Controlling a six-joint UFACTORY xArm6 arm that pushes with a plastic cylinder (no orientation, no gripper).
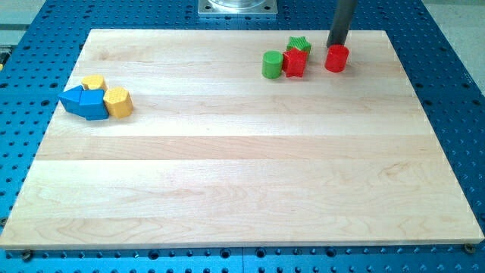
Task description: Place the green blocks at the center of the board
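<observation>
A green cylinder [271, 64] stands near the view's top, right of centre. A green star block [300, 45] sits just behind a red block [295, 62], which touches the green cylinder's right side. A red cylinder [336, 58] stands to the right of them. My tip [334, 45] is at the far top edge of the red cylinder, right of the green star, touching or nearly touching the red cylinder.
The wooden board [242, 174] lies on a blue perforated table. At the view's left sits a cluster: a yellow block [93, 82], a yellow hexagonal block [118, 101], and two blue blocks [85, 102] touching each other.
</observation>
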